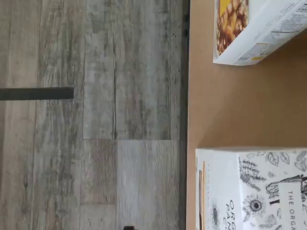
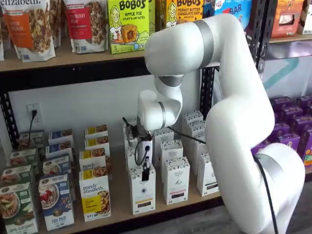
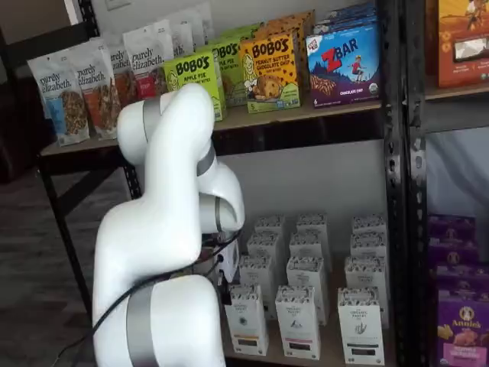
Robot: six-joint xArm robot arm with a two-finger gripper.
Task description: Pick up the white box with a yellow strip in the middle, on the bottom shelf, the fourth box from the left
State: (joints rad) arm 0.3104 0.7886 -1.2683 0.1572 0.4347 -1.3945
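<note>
The white box (image 2: 143, 191) stands at the front of the bottom shelf (image 2: 120, 197), first in a column of like white cartons. It has a grey-patterned top band and a dark label strip low on its front. It also shows in a shelf view (image 3: 246, 319) and in the wrist view (image 1: 254, 191), where its patterned top faces the camera above the tan board (image 1: 230, 105). My gripper (image 2: 145, 171) hangs just above the box's top, its black fingers side-on with a cable beside them. No gap shows between them. In both shelf views the fingers show.
A "purely elizabeth" box (image 2: 95, 196) with a yellow panel stands left of the white box and shows in the wrist view (image 1: 249, 28). More white cartons (image 2: 175, 179) stand to the right. Purple boxes (image 2: 292, 136) fill the neighbouring bay. Grey plank floor (image 1: 96, 120) lies before the shelf.
</note>
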